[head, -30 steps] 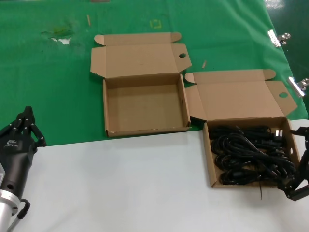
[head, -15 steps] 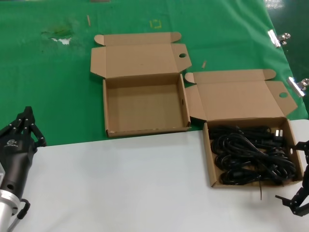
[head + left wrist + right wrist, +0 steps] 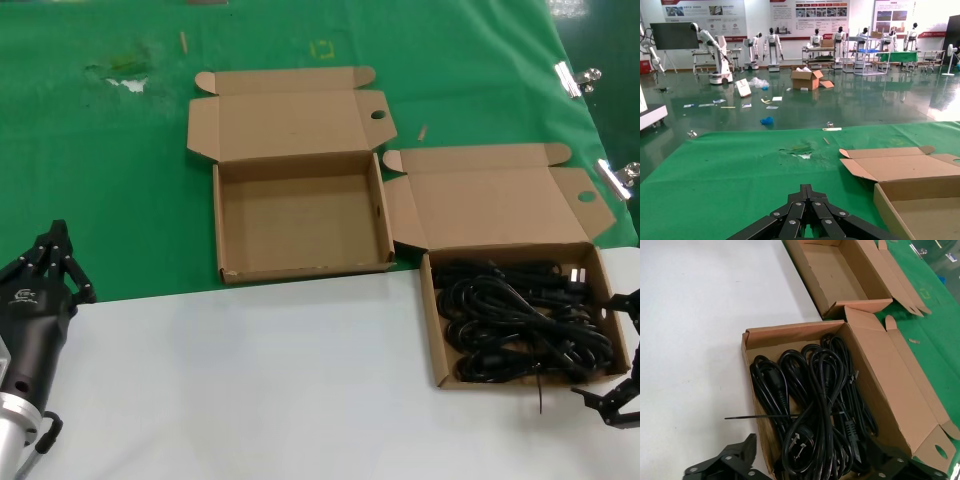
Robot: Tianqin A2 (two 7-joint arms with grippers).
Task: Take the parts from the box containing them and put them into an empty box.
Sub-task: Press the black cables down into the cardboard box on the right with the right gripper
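Note:
Black power cords [image 3: 515,320] lie coiled in the right cardboard box [image 3: 436,340]; they also show in the right wrist view [image 3: 812,405] inside that box [image 3: 790,332]. The empty box [image 3: 300,262] stands open on the green cloth to its left, and shows in the right wrist view [image 3: 837,270] and the left wrist view [image 3: 920,200]. My right gripper [image 3: 622,352] is open at the cord box's near right corner, its fingers [image 3: 727,460] spread on either side of the box's end. My left gripper [image 3: 55,262] is shut and empty, parked at the near left.
A green cloth [image 3: 100,180] covers the far part of the table, a white surface [image 3: 250,380] the near part. Metal clips [image 3: 575,78] lie at the cloth's right edge. A thin black tie [image 3: 757,416] sticks out over the cord box's wall.
My right gripper has drawn back toward me from over the cord box's right side to its near right corner. The cords and both boxes have not moved. The left arm is still.

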